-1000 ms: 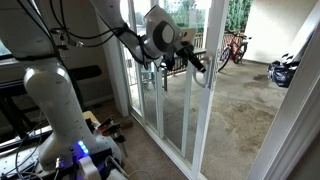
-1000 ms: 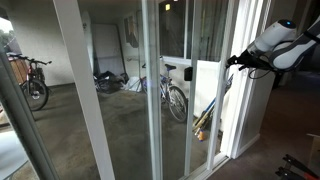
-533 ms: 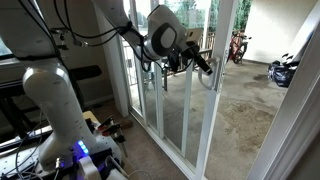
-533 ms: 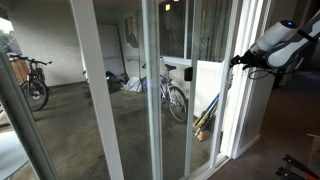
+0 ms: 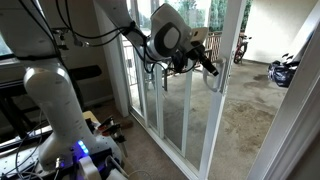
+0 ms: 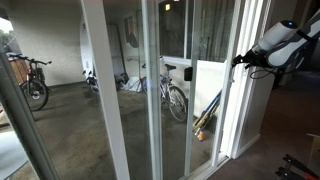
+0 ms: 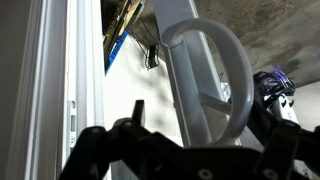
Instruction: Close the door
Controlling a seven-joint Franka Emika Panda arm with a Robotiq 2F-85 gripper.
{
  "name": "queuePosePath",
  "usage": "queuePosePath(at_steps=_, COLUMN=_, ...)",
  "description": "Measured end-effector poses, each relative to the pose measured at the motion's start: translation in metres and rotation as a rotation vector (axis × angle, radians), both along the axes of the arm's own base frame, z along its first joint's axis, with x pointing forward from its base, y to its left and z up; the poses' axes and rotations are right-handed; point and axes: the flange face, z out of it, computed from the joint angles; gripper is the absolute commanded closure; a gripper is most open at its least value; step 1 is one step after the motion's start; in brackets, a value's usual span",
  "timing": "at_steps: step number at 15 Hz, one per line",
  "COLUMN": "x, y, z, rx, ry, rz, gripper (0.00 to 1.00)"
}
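Observation:
The door is a tall sliding glass panel with a white frame; its edge stile shows in both exterior views (image 5: 226, 100) (image 6: 226, 95). Its white loop handle (image 7: 222, 62) fills the wrist view and shows small in an exterior view (image 5: 214, 78). My gripper (image 5: 206, 66) (image 6: 239, 60) (image 7: 200, 130) is at the handle. The dark fingers stand apart on either side of the loop and stile, and the handle lies between them. I cannot see a finger pressing the handle flat.
Fixed white-framed glass panels (image 5: 160, 95) stand beside the door. The robot base (image 5: 60, 110) and cables are on the carpet indoors. Outside are bicycles (image 6: 175, 98) (image 6: 32, 80) and a concrete patio (image 5: 240, 120). A white wall (image 6: 250, 100) is next to the gripper.
The door has slid along its track with my gripper at the handle. Stile and gripper have moved right in an exterior view, narrowing the opening.

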Motion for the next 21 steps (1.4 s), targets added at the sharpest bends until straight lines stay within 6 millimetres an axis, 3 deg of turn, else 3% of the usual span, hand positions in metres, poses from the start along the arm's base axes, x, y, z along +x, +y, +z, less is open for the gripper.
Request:
queuePosePath(at_steps=5, x=0.002, y=-0.007, z=0.000, rx=-0.044, ry=0.023, rz=0.028, gripper=0.00)
queuePosePath(at_steps=12, x=0.000, y=-0.001, z=-0.021, rx=-0.044, ry=0.080, rz=0.051, gripper=0.00)
queuePosePath(at_steps=21, x=0.001, y=0.001, z=-0.022, rx=-0.052, ry=0.079, rz=0.064, gripper=0.00)
